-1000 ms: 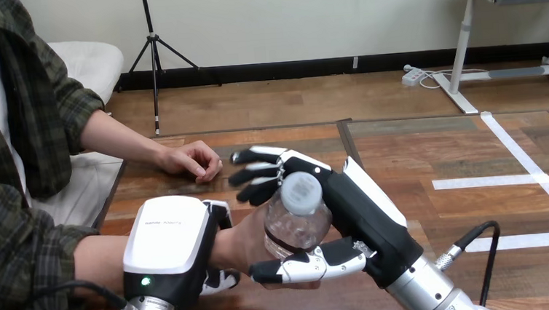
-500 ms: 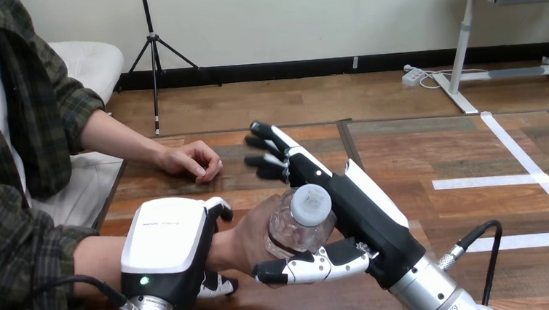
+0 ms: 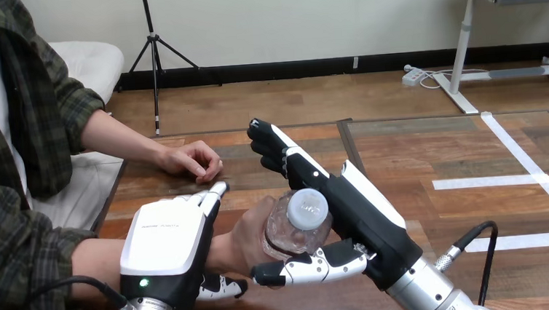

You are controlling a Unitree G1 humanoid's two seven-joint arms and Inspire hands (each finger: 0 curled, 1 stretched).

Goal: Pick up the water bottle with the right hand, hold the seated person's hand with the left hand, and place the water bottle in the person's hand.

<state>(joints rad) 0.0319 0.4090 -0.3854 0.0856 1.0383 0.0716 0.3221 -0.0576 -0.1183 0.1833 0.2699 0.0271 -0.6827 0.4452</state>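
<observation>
The robot's right hand (image 3: 363, 214) has let go of the clear plastic water bottle with a white cap (image 3: 292, 234). Its black-and-white fingers (image 3: 275, 151) now point straight out, away from the bottle, which half a second ago they were just leaving and a second ago they wrapped. Only its thumb (image 3: 309, 268) lies along the bottle's base.

The bottle sits tilted in the person's hand (image 3: 248, 237), above the brown wooden table (image 3: 417, 152), with the robot's palm touching its far side. The handover looks nearly done.

The left hand (image 3: 164, 239) lies over the person's wrist. Its fingers (image 3: 209, 196), curled earlier, have straightened and lifted, so its hold appears to be loosening too.

The person's other hand (image 3: 192, 161) rests on the table farther back, unmoved.
</observation>
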